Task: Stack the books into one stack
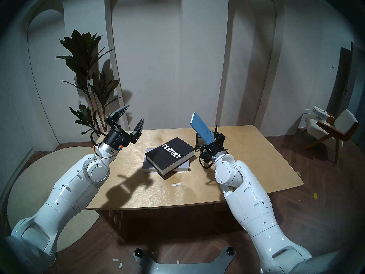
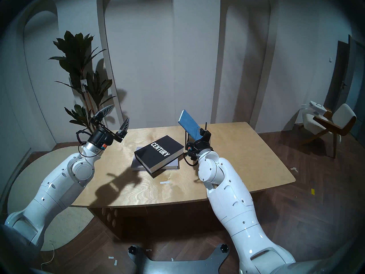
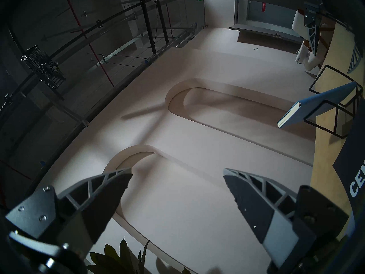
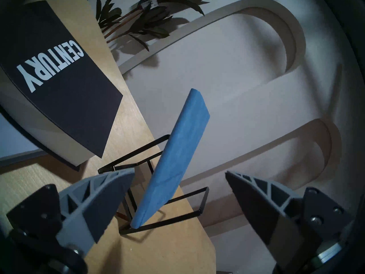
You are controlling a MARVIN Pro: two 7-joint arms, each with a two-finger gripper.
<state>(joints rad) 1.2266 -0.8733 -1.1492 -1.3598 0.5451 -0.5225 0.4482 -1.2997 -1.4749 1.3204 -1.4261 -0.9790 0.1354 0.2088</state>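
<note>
On wooden table (image 1: 246, 161): thick black "CENTURY" book (image 1: 170, 154) askew atop thin grey-lavender book (image 1: 147, 165). Blue notebook (image 4: 175, 157) leans in black wire rack (image 4: 197, 210), between my right gripper's (image 4: 179, 175) spread fingers, untouched. My left gripper (image 1: 134, 118) wide open, empty.

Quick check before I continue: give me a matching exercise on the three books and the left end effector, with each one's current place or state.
Things:
1. blue notebook
2. black "CENTURY" book
3. grey-lavender book
4. left end effector

States:
A. flat on the table, lowest
B. leaning tilted in the wire rack
C. open, empty, raised above the table
D. lying skewed on another book

Pairs: 1-B, 2-D, 3-A, 4-C
</note>
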